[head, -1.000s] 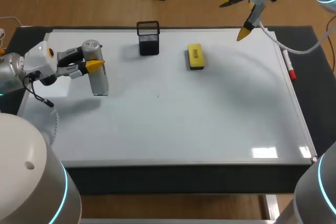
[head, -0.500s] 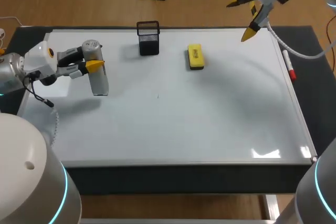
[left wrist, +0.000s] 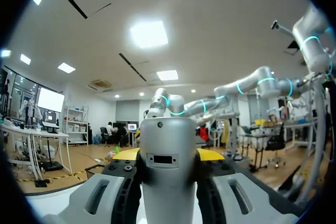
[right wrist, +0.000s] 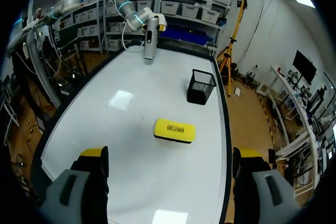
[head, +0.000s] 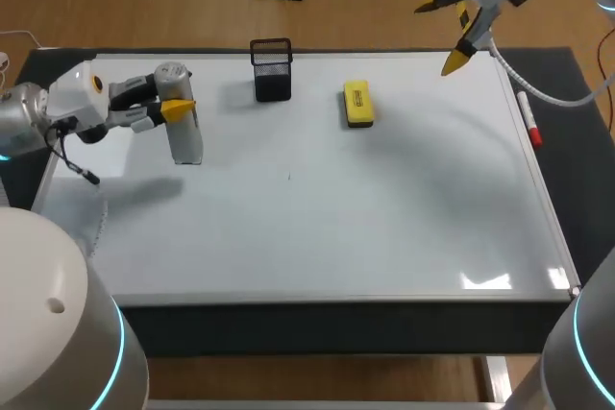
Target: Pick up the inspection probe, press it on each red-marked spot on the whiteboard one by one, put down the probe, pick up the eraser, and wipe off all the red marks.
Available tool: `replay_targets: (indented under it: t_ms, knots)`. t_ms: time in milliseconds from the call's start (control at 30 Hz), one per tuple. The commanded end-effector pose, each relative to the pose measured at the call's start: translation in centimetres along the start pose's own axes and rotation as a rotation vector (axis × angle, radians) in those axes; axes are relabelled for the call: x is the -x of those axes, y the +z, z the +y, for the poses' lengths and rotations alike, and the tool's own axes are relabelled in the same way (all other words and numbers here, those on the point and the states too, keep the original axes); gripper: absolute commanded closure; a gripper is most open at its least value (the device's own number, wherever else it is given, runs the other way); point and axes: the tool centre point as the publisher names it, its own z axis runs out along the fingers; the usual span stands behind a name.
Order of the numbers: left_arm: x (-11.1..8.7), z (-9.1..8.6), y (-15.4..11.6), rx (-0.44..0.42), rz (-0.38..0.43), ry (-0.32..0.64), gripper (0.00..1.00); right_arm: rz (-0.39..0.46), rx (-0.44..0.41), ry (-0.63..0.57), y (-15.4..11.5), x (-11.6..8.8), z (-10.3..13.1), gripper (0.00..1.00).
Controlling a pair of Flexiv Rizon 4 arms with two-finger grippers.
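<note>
The silver-grey, round-capped inspection probe (head: 183, 127) stood upright at the left of the whiteboard (head: 384, 237), clamped in the left jaws; whether its base touched the board was unclear. It had shifted slightly back within the second. The left arm (head: 58, 117) reached in level. Beyond the yellow eraser (head: 358, 104), the right jaws hung wide open and empty.

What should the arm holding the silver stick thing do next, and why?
Probably carry the probe a little toward the black mesh holder and set it down. The left gripper is shut on the probe, the holder stands close beside it, and I can make out no red marks on the whiteboard to press.
</note>
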Motion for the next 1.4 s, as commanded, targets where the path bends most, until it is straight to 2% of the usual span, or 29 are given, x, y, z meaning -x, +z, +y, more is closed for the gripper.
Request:
replay_targets:
  t_ms: [33,233,467,767,1067,1400]
  knots:
    - [2.8,-0.9,1.9,0.006,0.065,-0.007,1.0,0.004,-0.004,-0.001,-0.1,0.1,0.0,0.0]
    - [5.7,-2.0,4.8,0.002,0.127,-0.014,1.0,0.004,-0.004,-0.001,-0.1,0.1,0.0,0.0]
    - [9.5,-2.7,7.9,-0.001,0.156,-0.013,1.0,0.004,-0.004,-0.001,-0.1,0.1,0.0,0.0]
    - [13.4,-3.4,11.2,-0.022,0.155,0.011,1.0,0.004,-0.004,-0.001,-0.1,0.1,0.0,0.0]
    - [15.5,-3.6,13.8,-0.034,0.135,0.031,1.0,0.004,-0.004,-0.001,-0.1,0.1,0.0,0.0]
    - [18.1,-2.5,16.5,-0.046,0.127,0.043,1.0,0.004,-0.004,-0.001,-0.1,0.1,0.0,0.0]
